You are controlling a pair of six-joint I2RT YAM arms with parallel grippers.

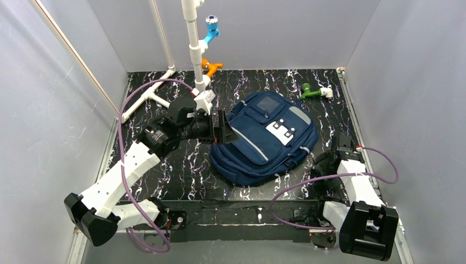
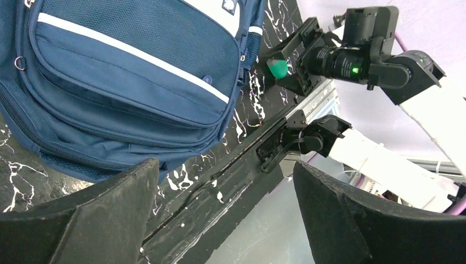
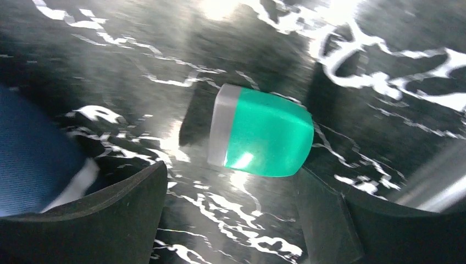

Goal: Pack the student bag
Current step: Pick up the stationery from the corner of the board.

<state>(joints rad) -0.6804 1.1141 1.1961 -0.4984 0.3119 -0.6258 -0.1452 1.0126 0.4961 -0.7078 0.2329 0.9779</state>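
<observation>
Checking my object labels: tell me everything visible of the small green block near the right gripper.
The green block is small, rounded and glossy, plastic-looking, with a pale grey band at one end. It lies on the black marbled table, framed by the right gripper's open fingers, clear of the student bag.

Black tabletop with white marble veining (image 1: 187, 170), glossy. Plain grey panel walls (image 1: 49, 110) on three sides. White plastic pipe mast (image 1: 192, 38), upright near the far edge; carries a blue plastic elbow fitting (image 1: 210, 28) high up and an orange plastic elbow fitting (image 1: 211, 67) lower down. White pipe tee (image 1: 148, 98) flat in the far-left corner. Green plastic elbow fitting with a white end (image 1: 313, 92), lying far right, well apart from the mast. Small rounded teal-green block with a pale grey band at one end (image 3: 261, 135), on its side on the tabletop, toward the right.
</observation>
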